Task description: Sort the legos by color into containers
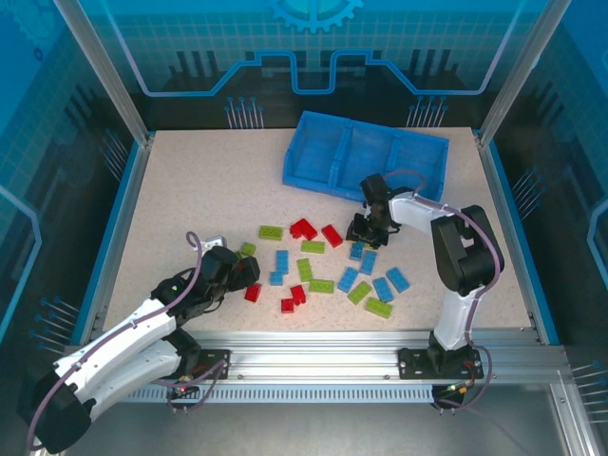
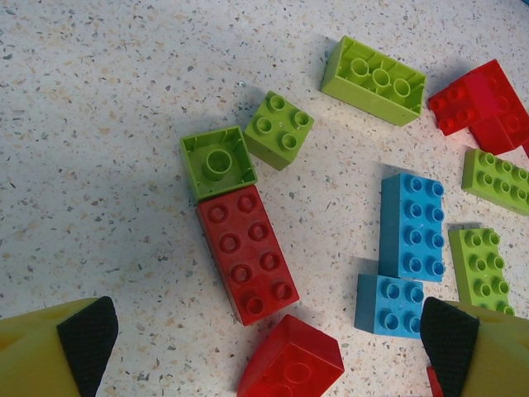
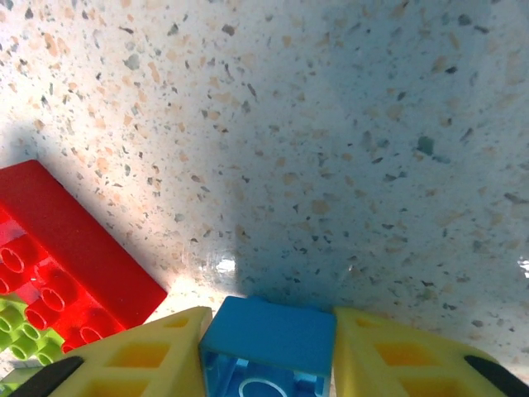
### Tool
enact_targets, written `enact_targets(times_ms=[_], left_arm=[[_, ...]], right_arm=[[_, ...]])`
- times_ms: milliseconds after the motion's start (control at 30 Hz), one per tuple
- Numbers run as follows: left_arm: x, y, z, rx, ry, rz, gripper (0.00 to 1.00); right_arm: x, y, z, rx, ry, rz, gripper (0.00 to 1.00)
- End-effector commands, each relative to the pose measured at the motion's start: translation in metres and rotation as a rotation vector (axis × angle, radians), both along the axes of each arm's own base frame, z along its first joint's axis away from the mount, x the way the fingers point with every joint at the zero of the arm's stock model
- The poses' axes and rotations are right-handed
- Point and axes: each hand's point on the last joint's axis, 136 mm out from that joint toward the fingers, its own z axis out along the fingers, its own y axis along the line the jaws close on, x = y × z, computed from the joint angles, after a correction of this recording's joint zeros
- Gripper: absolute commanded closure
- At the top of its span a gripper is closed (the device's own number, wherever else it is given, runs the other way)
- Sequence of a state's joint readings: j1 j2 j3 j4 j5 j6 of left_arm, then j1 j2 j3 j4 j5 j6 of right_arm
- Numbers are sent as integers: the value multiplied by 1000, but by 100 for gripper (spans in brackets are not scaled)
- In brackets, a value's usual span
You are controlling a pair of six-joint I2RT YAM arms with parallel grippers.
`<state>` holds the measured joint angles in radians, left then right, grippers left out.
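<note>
Right wrist view: right hand (image 3: 269,364) clamped on a light-blue brick (image 3: 269,327), pinched between both yellow fingers; long red brick (image 3: 66,248) lies to its left on the speckled surface (image 3: 331,124). Left wrist view: left hand (image 2: 269,337) spread wide, holding nothing, over a red eight-stud brick (image 2: 246,252). Top external view: legos (image 1: 321,285) scattered mid-surface; blue tray (image 1: 318,179) at far side.
</note>
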<state>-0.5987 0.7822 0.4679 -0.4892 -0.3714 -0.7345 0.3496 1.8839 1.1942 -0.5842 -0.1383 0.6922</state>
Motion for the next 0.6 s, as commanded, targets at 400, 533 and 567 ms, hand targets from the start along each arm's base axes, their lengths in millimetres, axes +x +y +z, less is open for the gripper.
enact_targets(times_ms=[400,533,567], left_arm=[[-2,5,-6,11,0,24,1],[-2,5,-5,10,1,23,1],[-2,5,-5,10,1,22,1]], right_arm=[[41,-15,48,-5,-129,-13,67],[50,-30,86,-20,-219,-16,68],[53,-37,97,-32,-249,-21,68]])
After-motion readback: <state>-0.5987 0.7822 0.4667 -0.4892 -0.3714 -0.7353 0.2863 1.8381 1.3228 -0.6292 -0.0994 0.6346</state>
